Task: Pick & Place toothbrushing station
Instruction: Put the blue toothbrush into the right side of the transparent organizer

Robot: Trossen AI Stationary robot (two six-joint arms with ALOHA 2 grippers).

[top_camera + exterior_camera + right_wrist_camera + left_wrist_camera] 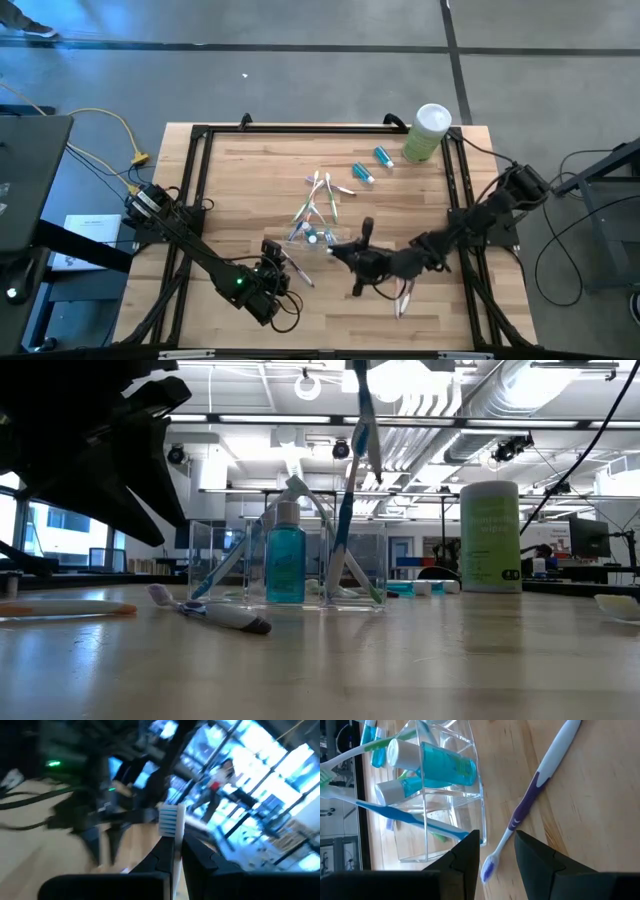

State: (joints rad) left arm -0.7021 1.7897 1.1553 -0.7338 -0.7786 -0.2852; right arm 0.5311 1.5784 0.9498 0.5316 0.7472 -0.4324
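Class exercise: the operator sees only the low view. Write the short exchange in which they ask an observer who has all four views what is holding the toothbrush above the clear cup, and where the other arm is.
Operator: What holds the toothbrush hanging above the clear cup?
Observer: The right end effector, shut on its handle, with the bristles standing clear of the fingers.
Operator: And where is the other arm?
Observer: The left end effector stands open over the bristle end of the purple toothbrush, which lies on the table beside the cup.
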